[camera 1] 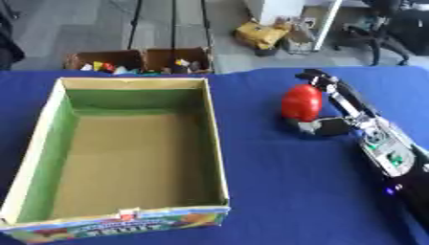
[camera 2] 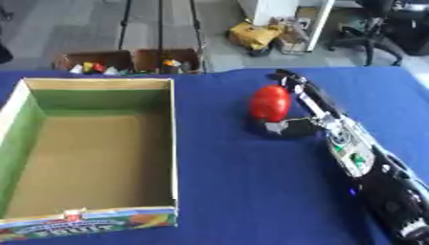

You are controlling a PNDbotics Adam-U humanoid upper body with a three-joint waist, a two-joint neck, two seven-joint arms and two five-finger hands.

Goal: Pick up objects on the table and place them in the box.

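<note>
A smooth, rounded red object [camera 1: 301,103] stands on the blue table [camera 1: 285,191], right of the box. My right hand [camera 1: 342,112] comes in from the lower right and closes on it: the fingers [camera 1: 322,82] run up behind its right side and the thumb [camera 1: 321,127] hooks under its near side. Whether the object is lifted off the cloth I cannot tell. The cardboard box [camera 1: 216,143], open-topped with green inner walls and a brown floor, fills the left half and has nothing in it. My left hand shows in no view.
The box's printed front wall [camera 1: 117,227] lies near the table's front edge. Beyond the far edge, on the floor, stand two small cartons [camera 1: 142,61] with several small items, a yellow bag [camera 1: 260,34] and an office chair [camera 1: 377,33].
</note>
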